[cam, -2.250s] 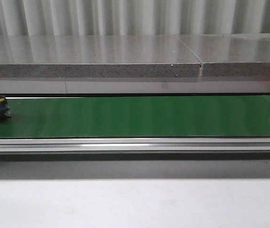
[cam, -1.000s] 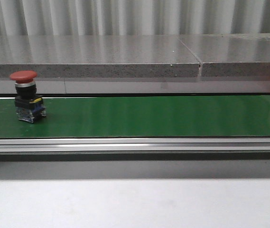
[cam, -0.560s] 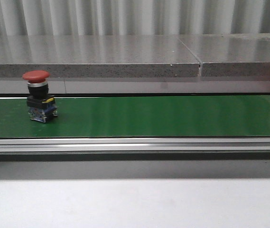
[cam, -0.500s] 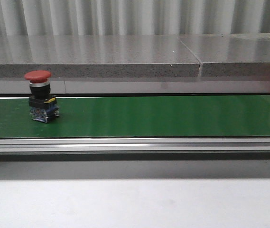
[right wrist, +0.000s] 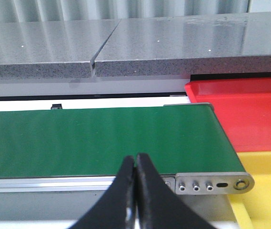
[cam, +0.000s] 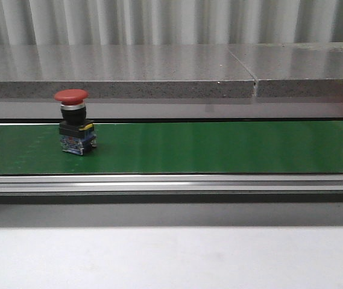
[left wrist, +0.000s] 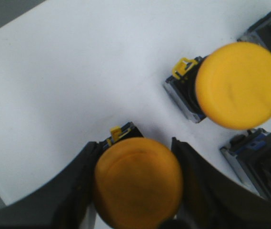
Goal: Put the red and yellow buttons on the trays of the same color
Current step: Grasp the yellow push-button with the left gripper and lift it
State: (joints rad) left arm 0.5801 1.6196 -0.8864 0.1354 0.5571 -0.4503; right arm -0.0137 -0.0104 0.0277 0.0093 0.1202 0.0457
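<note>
**Red button advancing on conveyor; left end effector holding a yellow button**

**Change observed.** In the front view, the red button (cam: 75,123) has travelled along the green conveyor belt (cam: 219,147) from the far left edge, where it was only partly in frame earlier, to a position well inside the left part of the belt. It stands upright, cap up. The travel is steady and rightward, which indicates the belt is running.

**Left end effector** (left wrist: 137,186). The left wrist view shows the fingers bracketing a yellow button (left wrist: 137,183), one finger against each side of its cap. It is held over a white surface (left wrist: 68,86). A second yellow button (left wrist: 240,86) stands nearby, with further button bodies at the frame edge.

**Right end effector** (right wrist: 135,191). The fingers are pressed together with nothing between them, positioned at the belt's outfeed end. The red tray (right wrist: 240,109) and the yellow tray (right wrist: 268,191) lie just beyond that end.

**Meaning for the task.** The red button is not yet within the right arm's reach. Judged from the layout, the right end effector must widen before the button arrives, then transfer it to the red tray.
</note>
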